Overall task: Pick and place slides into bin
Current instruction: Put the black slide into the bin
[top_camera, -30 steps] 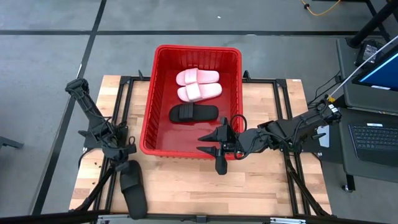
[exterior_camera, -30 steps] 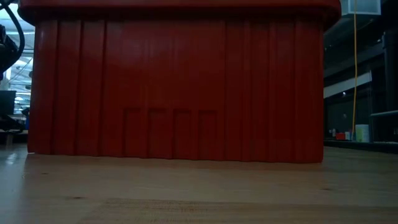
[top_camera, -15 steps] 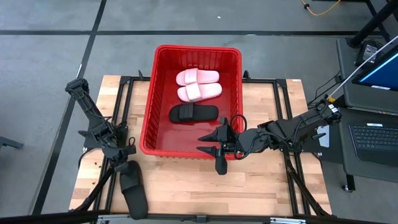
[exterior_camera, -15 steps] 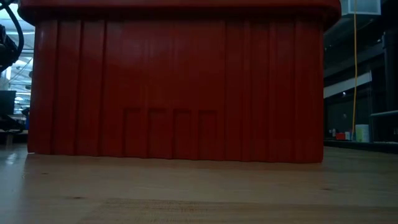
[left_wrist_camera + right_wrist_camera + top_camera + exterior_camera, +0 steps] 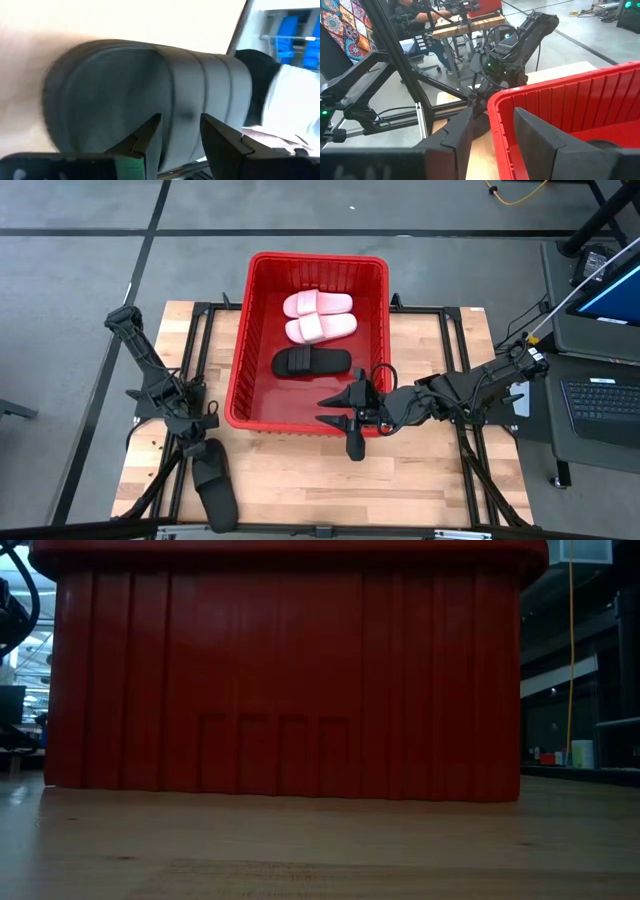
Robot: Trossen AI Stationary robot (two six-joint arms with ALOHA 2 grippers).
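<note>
The red bin [image 5: 247,330] stands at the table's far middle and fills the low view [image 5: 290,670]. In it lie two pale pink slides [image 5: 319,304] [image 5: 321,327] and one black slide [image 5: 312,362]. A second black slide [image 5: 215,485] lies flat on the table at the near left. My left gripper [image 5: 199,442] is open, low over that slide's far end; its wrist view shows the ribbed strap [image 5: 190,85] just past the fingers. My right gripper [image 5: 332,410] is open and empty over the bin's near rim [image 5: 530,92], right of its middle. My left gripper comes at the black slide from above. Its open fingers [image 5: 150,137] stand close over the wide strap, near the slide's far end. I cannot tell whether they touch it. The slide lies flat on the table.
The bin's high left wall stands between my left gripper and the slides inside. Bare wooden table [image 5: 400,480] lies in front of the bin. My left arm [image 5: 517,42] shows beyond the bin's corner. A desk with a laptop [image 5: 600,405] stands off the table's right.
</note>
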